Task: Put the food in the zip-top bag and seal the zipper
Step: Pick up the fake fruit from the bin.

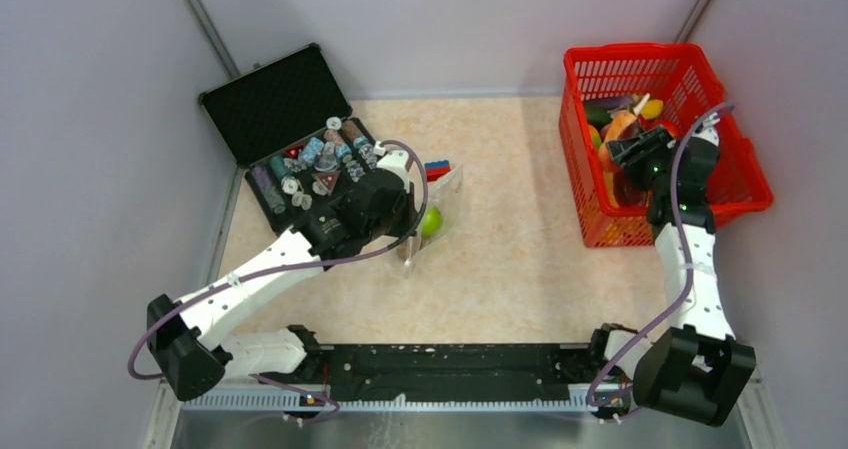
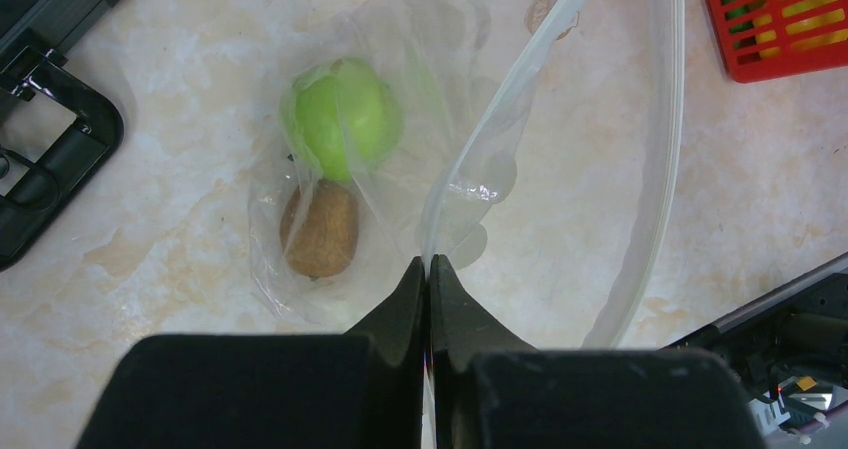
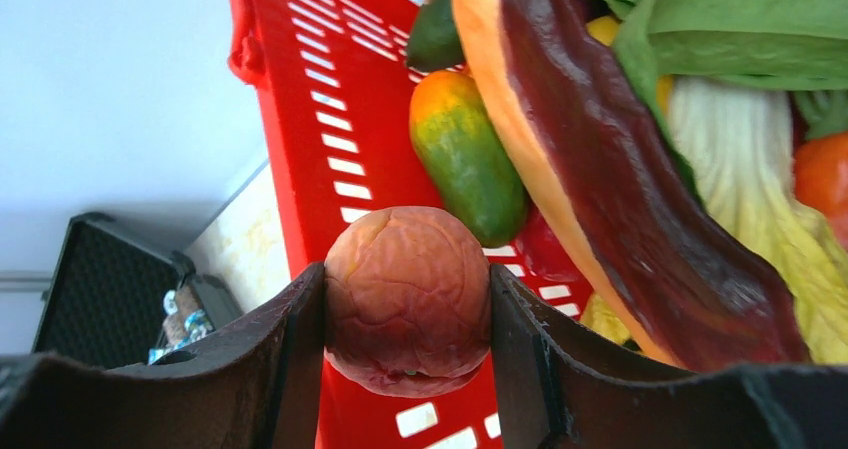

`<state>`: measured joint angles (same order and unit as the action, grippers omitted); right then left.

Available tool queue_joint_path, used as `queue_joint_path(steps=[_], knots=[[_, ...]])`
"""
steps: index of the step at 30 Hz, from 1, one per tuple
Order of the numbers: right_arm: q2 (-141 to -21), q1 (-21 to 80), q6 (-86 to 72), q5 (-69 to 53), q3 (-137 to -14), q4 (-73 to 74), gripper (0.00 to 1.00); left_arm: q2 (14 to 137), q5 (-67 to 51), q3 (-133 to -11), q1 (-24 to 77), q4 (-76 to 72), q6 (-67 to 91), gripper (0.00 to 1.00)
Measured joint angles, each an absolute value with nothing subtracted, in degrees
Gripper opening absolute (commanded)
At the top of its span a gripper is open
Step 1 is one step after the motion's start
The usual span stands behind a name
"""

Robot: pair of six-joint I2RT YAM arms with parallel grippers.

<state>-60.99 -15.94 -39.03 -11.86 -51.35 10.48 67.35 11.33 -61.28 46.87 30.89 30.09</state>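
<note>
The left gripper point(image 2: 428, 281) has its jaws pressed together on the whitish zipper point(image 2: 520, 79) of the clear crinkly plastic bag point(image 2: 570, 199). The bag sits on the beige table point(image 2: 160, 219) and holds a round green toy fruit point(image 2: 342, 117) and a brown oval one point(image 2: 320, 229). The right gripper point(image 3: 407, 304) pinches a wrinkled reddish-brown toy fruit point(image 3: 407, 269) over the red mesh basket point(image 3: 300, 119) of toy vegetables point(image 3: 465, 154).

The zip-top bag point(image 2: 430, 59) is thin clear plastic, crinkled and glossy where light catches it. The green fruit point(image 2: 343, 117) looks smooth and slightly shiny, while the brown piece point(image 2: 320, 229) is rough and matt. The table point(image 2: 150, 219) has a smooth, marbled beige finish. The red basket point(image 3: 300, 119) is glossy moulded plastic mesh. The reddish fruit point(image 3: 407, 299) has wrinkled skin with a dull sheen.
</note>
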Motion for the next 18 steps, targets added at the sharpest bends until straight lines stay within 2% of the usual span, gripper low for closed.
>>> queue_joint_path(steps=[6,11,18], knots=[[-62.54,-16.21,-39.05,-18.22,-51.35,4.93,0.12,67.35,11.42,-61.28,46.87,30.92,30.09,0.0],[-58.85,-16.43,-39.22,-21.76,-51.35,2.87,0.13,67.35,11.38,-61.28,46.85,30.89,30.09,0.0],[-53.95,-16.1,-43.83,-37.8,-53.87,-5.19,0.14,67.35,11.22,-61.63,46.85,31.09,30.06,0.0]])
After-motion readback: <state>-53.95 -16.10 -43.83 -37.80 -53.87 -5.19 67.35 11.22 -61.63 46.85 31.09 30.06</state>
